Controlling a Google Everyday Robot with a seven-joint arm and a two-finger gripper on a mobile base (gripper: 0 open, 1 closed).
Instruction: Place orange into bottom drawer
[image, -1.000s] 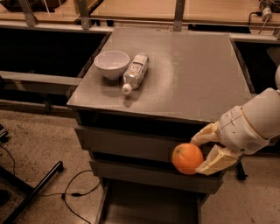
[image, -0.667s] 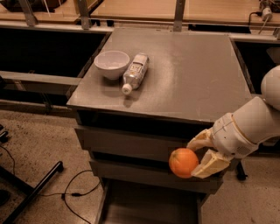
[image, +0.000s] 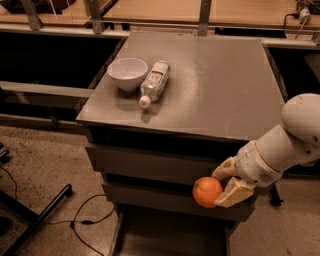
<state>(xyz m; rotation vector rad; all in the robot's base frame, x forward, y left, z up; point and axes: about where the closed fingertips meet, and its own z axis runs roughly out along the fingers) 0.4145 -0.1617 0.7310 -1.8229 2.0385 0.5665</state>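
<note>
Your gripper (image: 218, 189) at lower right of frame, jaws closed around the orange (image: 206, 192), held above the open bottom drawer (image: 170, 237)

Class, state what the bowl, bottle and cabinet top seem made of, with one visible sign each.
Bowl: ceramic or plastic, smooth white sheen. Bottle: clear plastic, see-through body, white cap. Cabinet top: probably painted metal, flat grey, dull glare. The hand, before the drawer fronts, holds the orange.
</note>
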